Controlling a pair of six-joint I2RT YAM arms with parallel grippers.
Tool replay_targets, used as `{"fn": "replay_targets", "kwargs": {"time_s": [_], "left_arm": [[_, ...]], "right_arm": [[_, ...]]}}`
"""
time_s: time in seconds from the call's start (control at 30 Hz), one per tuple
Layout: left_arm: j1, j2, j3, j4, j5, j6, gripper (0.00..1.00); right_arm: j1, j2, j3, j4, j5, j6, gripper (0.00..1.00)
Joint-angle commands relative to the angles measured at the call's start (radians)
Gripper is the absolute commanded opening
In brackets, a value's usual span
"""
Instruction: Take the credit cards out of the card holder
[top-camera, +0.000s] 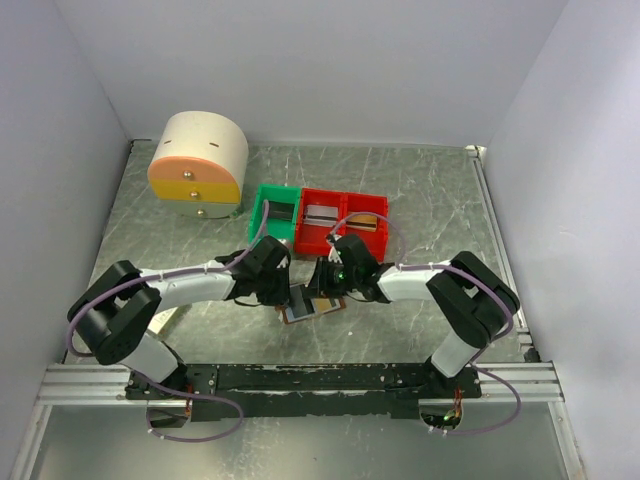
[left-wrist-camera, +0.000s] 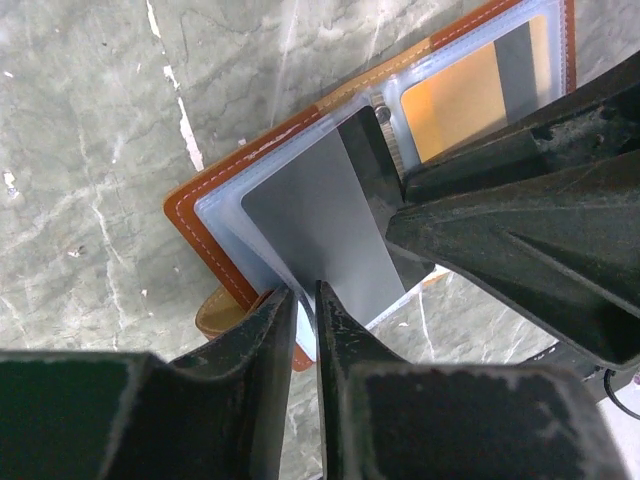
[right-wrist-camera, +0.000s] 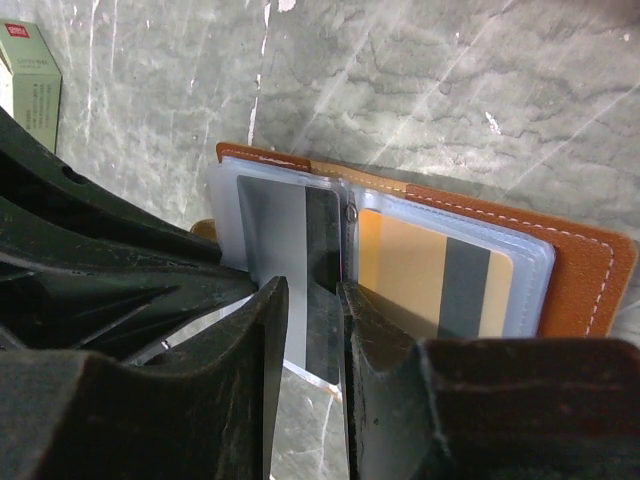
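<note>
**Top external view: two claws meet over one open card holder**

A grey, marbled table sits inside plain white walls. On it are one round-topped chest of drawers in the far left corner, and two bins side by side at mid-table, a green bin and a red bin. What the bins hold is hard to make out.

One card holder lies open near the table's near edge, about midway between its left and right edges. From above the two arms cover only part of it. Two cards show in its clear pockets: a grey card and an orange card, which the right arm partly hides.

The left claw has its fingers drawn nearly together on the left edge of the grey card. The right claw, with a slightly wider gap, is over the card holder's clear pocket beside the fold. A brown tab peeks out beside the left fingers. One small box is cut off at the left edge of the right wrist view.
</note>
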Motion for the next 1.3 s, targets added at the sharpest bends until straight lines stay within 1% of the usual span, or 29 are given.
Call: {"fn": "replay_targets", "kwargs": {"time_s": [0.0, 0.2, 0.37, 0.43, 0.53, 0.6, 0.73, 0.83, 0.93, 1.07, 1.13, 1.27], "left_arm": [[-0.021, 0.074, -0.002, -0.032, -0.103, 0.012, 0.25], [-0.032, 0.081, -0.015, -0.036, -0.121, 0.004, 0.2], [-0.038, 0.063, -0.017, -0.056, -0.149, 0.003, 0.21], [-0.039, 0.058, -0.018, -0.067, -0.157, 0.001, 0.23], [-0.044, 0.036, -0.009, -0.094, -0.172, -0.006, 0.25], [-0.051, 0.004, 0.007, -0.118, -0.192, -0.008, 0.28], [-0.088, -0.061, 0.089, -0.238, -0.317, -0.018, 0.37], [-0.107, -0.088, 0.149, -0.316, -0.361, -0.025, 0.4], [-0.121, -0.118, 0.169, -0.308, -0.333, -0.032, 0.43], [-0.123, -0.138, 0.129, -0.166, -0.217, -0.02, 0.47], [-0.124, -0.113, 0.117, -0.124, -0.187, -0.027, 0.46], [-0.124, -0.044, 0.108, -0.097, -0.155, -0.034, 0.43]], "right_arm": [[-0.009, 0.015, 0.013, -0.052, 0.027, -0.035, 0.27], [-0.011, -0.043, 0.011, -0.086, 0.066, -0.035, 0.28], [-0.011, -0.054, 0.017, -0.151, 0.114, -0.045, 0.28], [-0.012, -0.056, 0.008, -0.135, 0.1, -0.049, 0.28], [-0.012, -0.038, 0.008, -0.108, 0.038, -0.057, 0.28], [-0.012, -0.022, 0.01, -0.098, 0.017, -0.062, 0.26], [-0.017, 0.001, -0.004, -0.072, 0.014, -0.049, 0.22], [-0.018, 0.01, -0.011, -0.051, 0.004, -0.04, 0.2], [-0.019, 0.002, -0.01, -0.048, 0.007, -0.034, 0.2], [-0.02, -0.026, -0.028, -0.038, 0.017, -0.026, 0.19], [-0.021, -0.036, -0.035, -0.038, 0.021, -0.027, 0.19], [-0.026, -0.039, -0.055, -0.011, 0.013, -0.024, 0.19]]}}
